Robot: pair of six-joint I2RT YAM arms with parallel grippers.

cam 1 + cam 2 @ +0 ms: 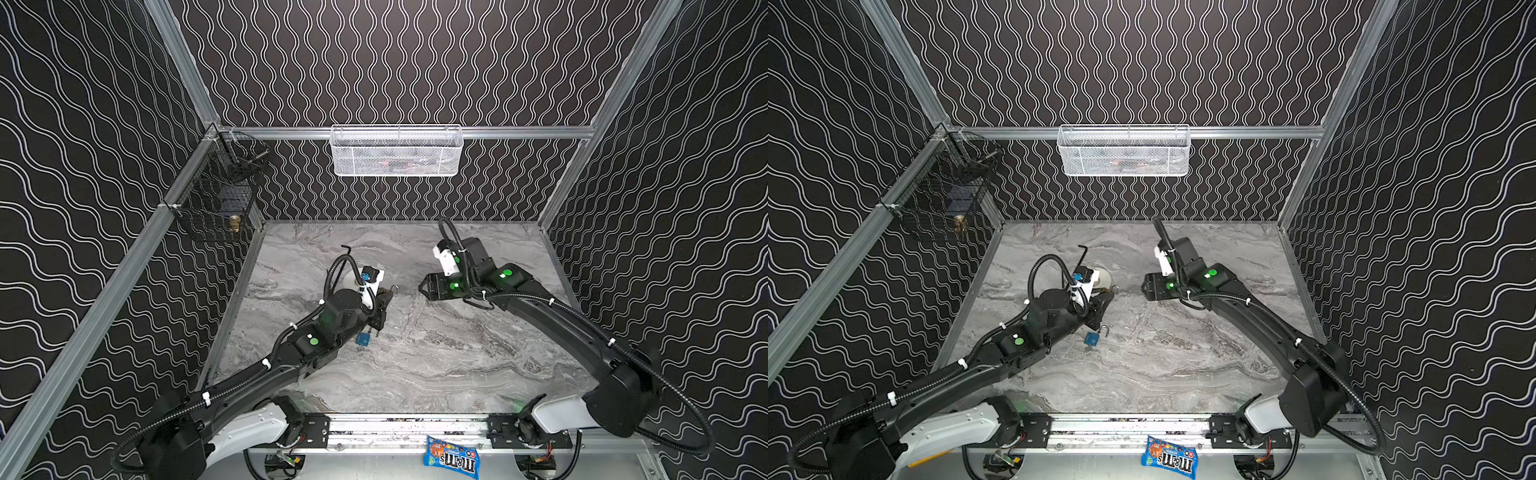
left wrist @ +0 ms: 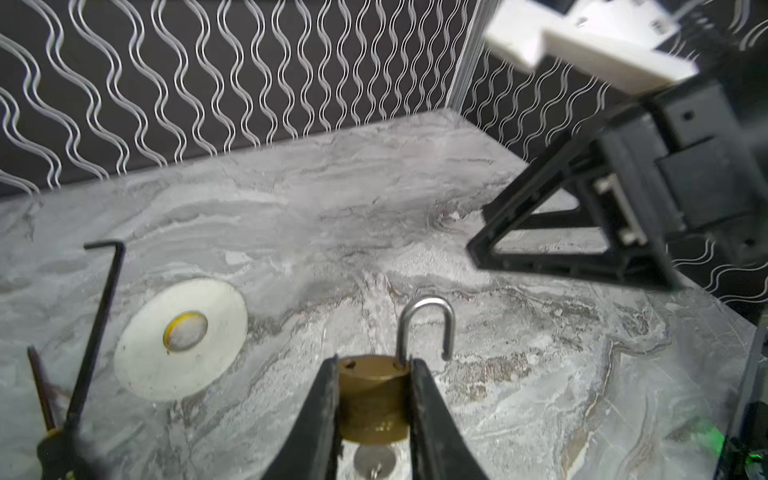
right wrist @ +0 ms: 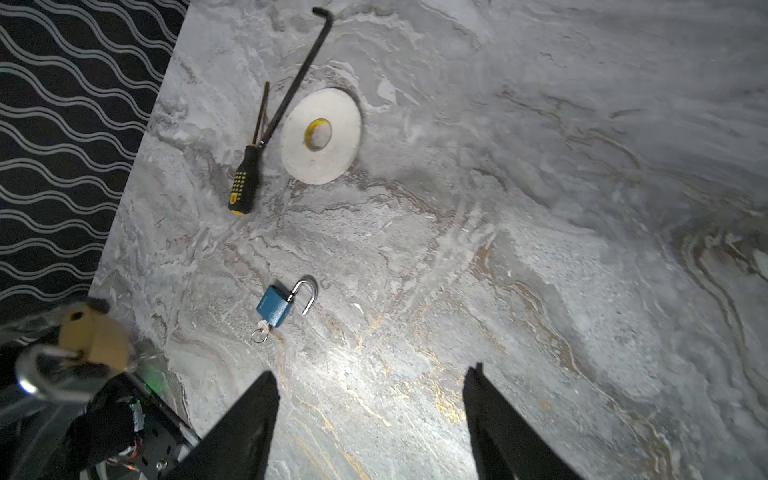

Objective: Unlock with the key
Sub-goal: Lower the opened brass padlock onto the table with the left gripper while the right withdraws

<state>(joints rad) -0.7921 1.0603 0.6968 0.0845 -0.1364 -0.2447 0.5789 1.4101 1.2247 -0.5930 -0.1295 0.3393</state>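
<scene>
Brass padlock [image 2: 372, 399], shackle [image 2: 428, 301] open, gripped in left claw [image 2: 373, 365].

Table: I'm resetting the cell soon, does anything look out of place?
Yes: a candy bag lies on the metal frame in front of the table, not on it. Nothing looks spilled or damaged.

The grey marbled counter [image 3: 540, 208] carries a blue padlock [image 3: 274, 306] lying flat, its shackle swung open and a key [image 3: 261, 330] in its base. Well apart lies a white tape roll [image 3: 332, 166], with a black hex key [image 3: 297, 79] and a screwdriver [image 3: 245, 178] just beside it.
</scene>
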